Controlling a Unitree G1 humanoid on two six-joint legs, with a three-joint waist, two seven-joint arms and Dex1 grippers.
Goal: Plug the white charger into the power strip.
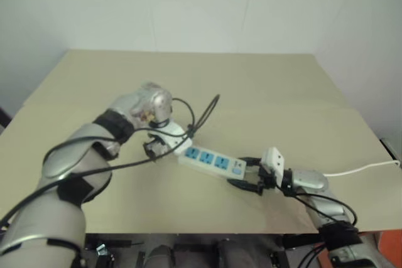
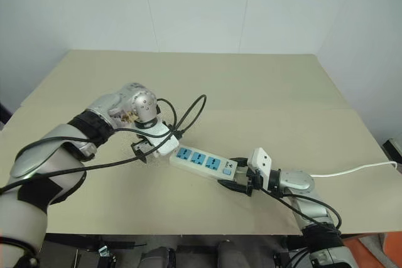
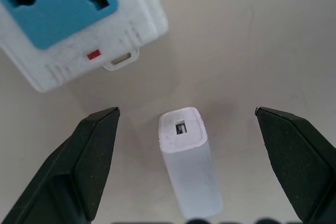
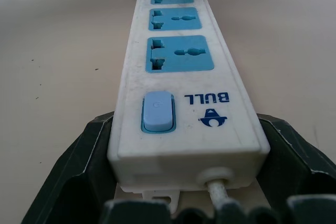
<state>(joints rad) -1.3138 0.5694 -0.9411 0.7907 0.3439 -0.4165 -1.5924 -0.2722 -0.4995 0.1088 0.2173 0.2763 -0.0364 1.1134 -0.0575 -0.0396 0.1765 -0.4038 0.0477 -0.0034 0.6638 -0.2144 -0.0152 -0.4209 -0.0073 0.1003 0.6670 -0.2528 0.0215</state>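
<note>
The white charger [image 3: 184, 145] lies on its side on the table, its port facing the strip, just past the far end of the power strip [image 1: 212, 161]. My left gripper [image 3: 186, 111] points down over it, open, with one black finger on each side and a gap to both. The strip lies flat at an angle, with three blue sockets and a pale blue switch [image 4: 157, 110]. My right gripper [image 4: 186, 123] is shut on the switch end of the strip, its fingers pressed against both long sides.
The strip's thin white cord [image 1: 358, 169] runs off over the right edge of the beige table [image 1: 251, 92]. Black cables [image 1: 201, 114] loop off my left wrist above the strip's far end. A white wall stands behind the table.
</note>
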